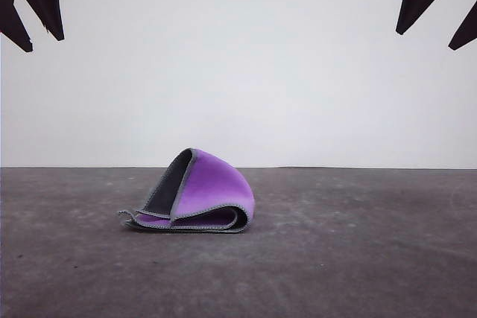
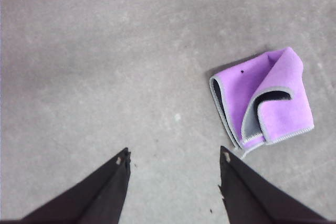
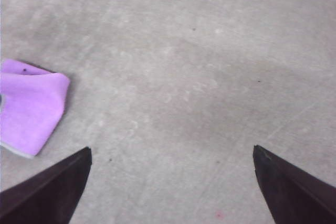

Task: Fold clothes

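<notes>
Both grippers spread, left [image 2: 174,157], right [image 3: 172,151] | cloth [image 1: 195,193] folded, hem showing | table [image 1: 358,258] bare around.

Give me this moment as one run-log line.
small purple-and-grey soft cloth: folded, top flap bulging, on grey table | left pincer: open, raised, empty | right pincer: open, raised, empty

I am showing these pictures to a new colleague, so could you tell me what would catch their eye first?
The bright purple cloth stands out at once: it lies folded over on the grey table, a little left of centre, one flap arching up to show its dark grey face and light hem. Next come the two black grippers, the left gripper and the right gripper, both raised clear of the cloth with their fingers spread and holding nothing.
</notes>
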{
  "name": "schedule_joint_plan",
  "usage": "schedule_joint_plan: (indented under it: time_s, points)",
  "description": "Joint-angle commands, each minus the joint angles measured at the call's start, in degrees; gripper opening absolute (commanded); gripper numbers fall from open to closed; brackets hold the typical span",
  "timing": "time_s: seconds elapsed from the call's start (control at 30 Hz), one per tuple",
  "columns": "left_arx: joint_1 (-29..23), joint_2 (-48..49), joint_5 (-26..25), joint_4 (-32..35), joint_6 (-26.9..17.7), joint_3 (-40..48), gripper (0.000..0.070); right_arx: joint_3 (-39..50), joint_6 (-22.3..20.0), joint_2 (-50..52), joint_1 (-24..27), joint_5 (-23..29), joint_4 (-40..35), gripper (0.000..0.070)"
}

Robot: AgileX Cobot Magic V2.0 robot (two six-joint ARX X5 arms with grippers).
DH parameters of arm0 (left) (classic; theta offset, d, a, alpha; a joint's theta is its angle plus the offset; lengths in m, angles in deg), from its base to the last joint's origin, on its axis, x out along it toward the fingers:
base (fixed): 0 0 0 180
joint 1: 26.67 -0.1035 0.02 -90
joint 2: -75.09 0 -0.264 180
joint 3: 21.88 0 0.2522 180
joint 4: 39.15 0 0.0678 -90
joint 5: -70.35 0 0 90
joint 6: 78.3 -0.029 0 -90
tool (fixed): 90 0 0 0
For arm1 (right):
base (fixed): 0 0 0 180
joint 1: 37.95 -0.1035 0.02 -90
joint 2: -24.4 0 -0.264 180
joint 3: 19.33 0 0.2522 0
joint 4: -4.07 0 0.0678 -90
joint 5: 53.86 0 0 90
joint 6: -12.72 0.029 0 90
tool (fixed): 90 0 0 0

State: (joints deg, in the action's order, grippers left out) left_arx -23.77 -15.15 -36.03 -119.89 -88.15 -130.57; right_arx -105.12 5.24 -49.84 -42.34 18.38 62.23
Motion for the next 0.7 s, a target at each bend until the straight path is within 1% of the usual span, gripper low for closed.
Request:
schedule_joint_plan:
  time_s: [0.0,0.13,0.17,0.2,0.23,0.27,0.3,0.33,0.37,0.4,0.6,0.67]
  points:
    - [0.07,-0.52,0.07,0.80,-0.61,-1.09,0.0325,-1.03,-0.50,-0.59,0.22,0.02,-0.17,0.0620]
    - [0.07,-0.52,0.07,0.77,-0.61,-1.09,0.0324,-1.03,-0.43,-0.59,0.22,0.02,-0.16,0.0614]
    - [0.07,-0.52,0.06,0.77,-0.60,-1.09,0.0324,-1.03,-0.36,-0.59,0.22,0.02,-0.15,0.0608]
    - [0.07,-0.52,0.04,0.77,-0.59,-1.09,0.0321,-1.03,-0.25,-0.59,0.22,0.02,-0.15,0.0587]
    - [0.07,-0.52,0.04,0.76,-0.61,-1.09,0.0311,-1.03,-0.08,-0.59,0.20,0.01,-0.12,0.0518]
    - [0.07,-0.52,0.05,0.72,-0.61,-1.09,0.0285,-1.03,-0.04,-0.59,0.20,0.01,-0.10,0.0398]
    - [0.07,-0.52,0.07,0.68,-0.62,-1.09,0.0239,-1.03,-0.07,-0.59,0.20,0.02,-0.08,0.0249]
    - [0.07,-0.52,0.07,0.67,-0.66,-1.09,0.0154,-1.03,-0.10,-0.59,0.20,0.04,-0.07,0.0101]
    - [0.07,-0.52,0.07,0.66,-0.85,-1.09,0.0069,-1.03,-0.16,-0.59,0.20,0.05,-0.03,0.0027]
    - [0.07,-0.52,0.07,0.65,-1.08,-1.09,0.0001,-1.03,-0.22,-0.59,0.20,0.07,0.05,0.0000]
    - [0.07,-0.52,0.07,0.50,-1.25,-1.09,0.0010,-1.03,-0.45,-0.58,0.20,0.34,0.49,0.0001]
    - [0.07,-0.49,0.13,-0.05,-1.33,-1.09,0.0010,-1.03,-0.50,-0.44,0.19,1.12,0.85,0.0001]
